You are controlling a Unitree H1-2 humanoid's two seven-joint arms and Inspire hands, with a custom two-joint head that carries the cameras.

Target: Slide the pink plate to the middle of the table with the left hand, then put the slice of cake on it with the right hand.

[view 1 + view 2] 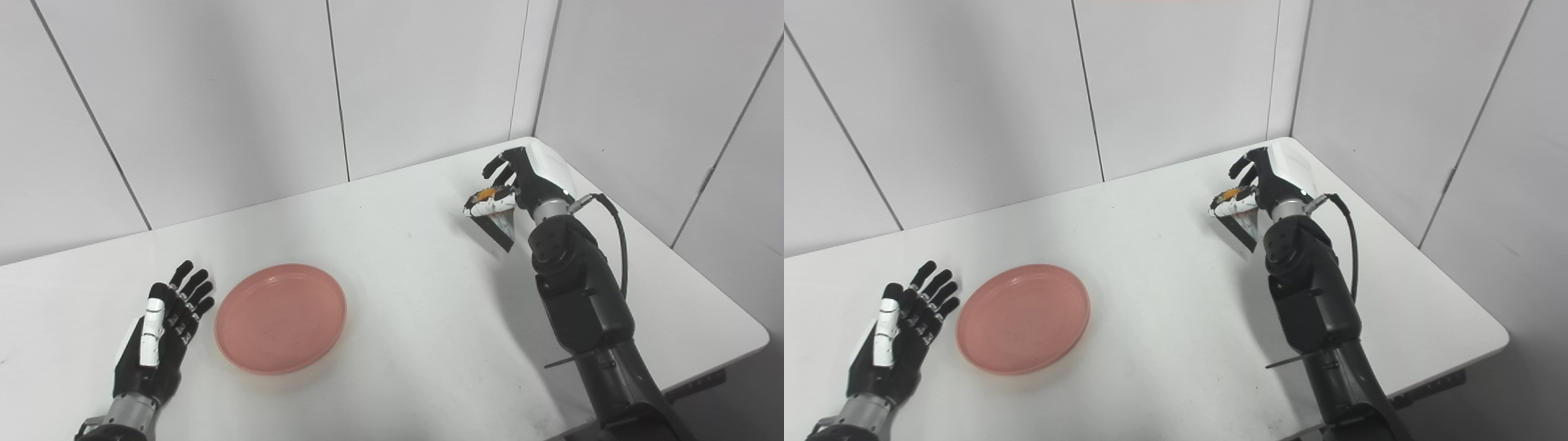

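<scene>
A white table (398, 318) is filling the view, with 2 black robot hands reaching over it. The left hand (160, 331) is resting flat with fingers spread, grasping nothing, just beside the pink plate (280, 317), which is sitting left of the table's middle. The right hand (520, 180) is pinching the slice of cake (495, 211) near the far right corner, lifted clear of the table. The wedge is tilting point-down, with an orange topping. It is looking light and possibly soft, so a gentle pinch at the wide end seems safest. The shallow plate is likely sliding easily from a rim push.
</scene>
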